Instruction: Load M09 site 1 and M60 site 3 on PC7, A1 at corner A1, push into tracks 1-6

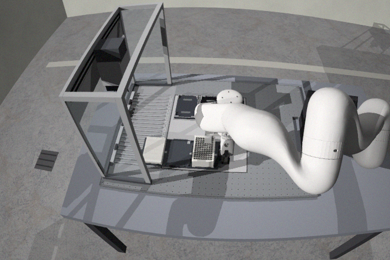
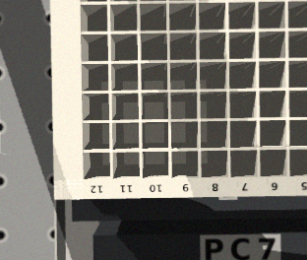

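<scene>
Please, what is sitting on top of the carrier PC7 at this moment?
On PC7 the deep-well block sits at the handle end and a flat pale plate at the far end; the middle site is bare. The locators beneath both are covered.

Counter [image 1: 94, 206]: carries the instrument frame, the apron and the arm.
Instrument frame [image 1: 133, 138]: at the counter's left end, over the loading rails [image 1: 148, 112].
Carrier PC7 [image 1: 179, 153]: on the apron, its far end in under the frame on the near tracks.
Deep-well block M09 [image 1: 203, 151]: on PC7's end by the handle.
Plate M60 [image 1: 154, 149]: on PC7's opposite end, at the frame.
Middle site: between both plates.
Nests [image 1: 186, 106]: in a row behind PC7.
Hand [image 1: 225, 153]: just right of M09.
</scene>
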### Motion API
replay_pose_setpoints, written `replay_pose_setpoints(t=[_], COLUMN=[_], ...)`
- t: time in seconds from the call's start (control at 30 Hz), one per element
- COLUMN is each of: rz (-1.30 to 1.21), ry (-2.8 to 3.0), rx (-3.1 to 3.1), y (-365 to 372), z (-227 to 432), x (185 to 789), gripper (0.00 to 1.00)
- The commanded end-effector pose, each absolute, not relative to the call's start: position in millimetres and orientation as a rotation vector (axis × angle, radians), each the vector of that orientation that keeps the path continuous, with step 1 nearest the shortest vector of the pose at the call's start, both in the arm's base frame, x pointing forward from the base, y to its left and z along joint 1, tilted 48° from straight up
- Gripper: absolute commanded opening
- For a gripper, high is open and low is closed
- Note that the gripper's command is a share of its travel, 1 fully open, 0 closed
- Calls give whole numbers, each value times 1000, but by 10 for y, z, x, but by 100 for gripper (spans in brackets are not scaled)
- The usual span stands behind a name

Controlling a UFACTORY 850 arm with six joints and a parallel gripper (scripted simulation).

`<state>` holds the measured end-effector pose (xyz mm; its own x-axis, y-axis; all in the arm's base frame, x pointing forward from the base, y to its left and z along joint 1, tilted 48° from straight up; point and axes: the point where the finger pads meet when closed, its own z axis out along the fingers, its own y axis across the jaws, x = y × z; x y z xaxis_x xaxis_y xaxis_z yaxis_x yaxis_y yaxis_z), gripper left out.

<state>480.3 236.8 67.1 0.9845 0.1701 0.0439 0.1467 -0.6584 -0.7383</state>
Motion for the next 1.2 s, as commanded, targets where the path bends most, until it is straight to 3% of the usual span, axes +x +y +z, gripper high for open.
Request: replay_pose_setpoints(t=[0.0,1.17], rz=[35,35], ry=[-219,-219], rx=[-2299,-2299], y=[2370,2422], z=[677,691], x=[4844,5150], gripper=[82,82])
